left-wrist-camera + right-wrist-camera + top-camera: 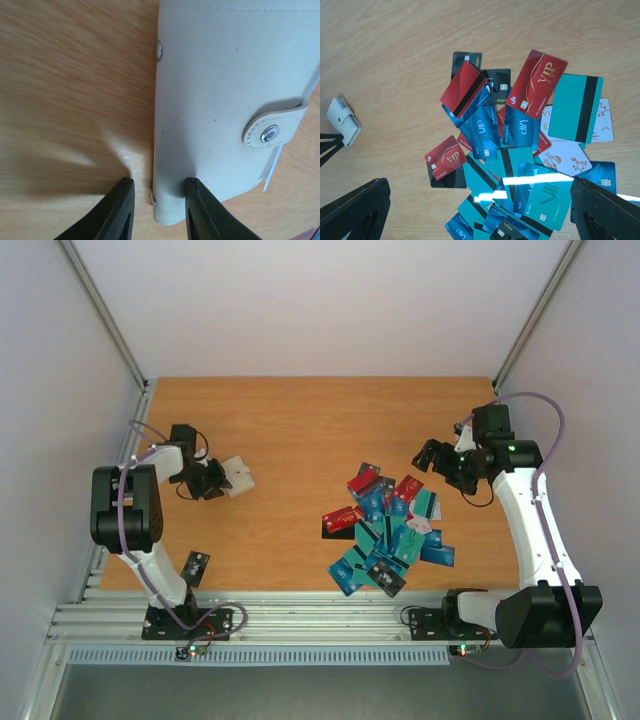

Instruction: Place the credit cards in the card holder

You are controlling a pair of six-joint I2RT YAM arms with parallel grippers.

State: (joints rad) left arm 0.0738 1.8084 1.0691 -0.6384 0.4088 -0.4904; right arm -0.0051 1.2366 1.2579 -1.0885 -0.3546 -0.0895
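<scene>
Nearest my arm bases, what looks like a stray dark card [195, 565] lies alone beside the left arm, apart from the rest. Further in, on the right half of the surface [300, 420], the credit cards [390, 530] sit in a loose overlapping heap, teal, blue, red and a few black, none of them yet put away. My right tool [440, 462] hangs just beyond that heap, spread wide and empty, placed, I judge, to pick a card once the holder is ready. Across on the left, the card holder [225, 90] lies well apart from the cards with its clasp [270, 134] snapped, so I see nothing of its inside. My left tool [159, 184] straddles one corner, narrowed, yet a sliver of wood shows beside one finger; I cannot tell whether it pinches. It likely wants opening first.
</scene>
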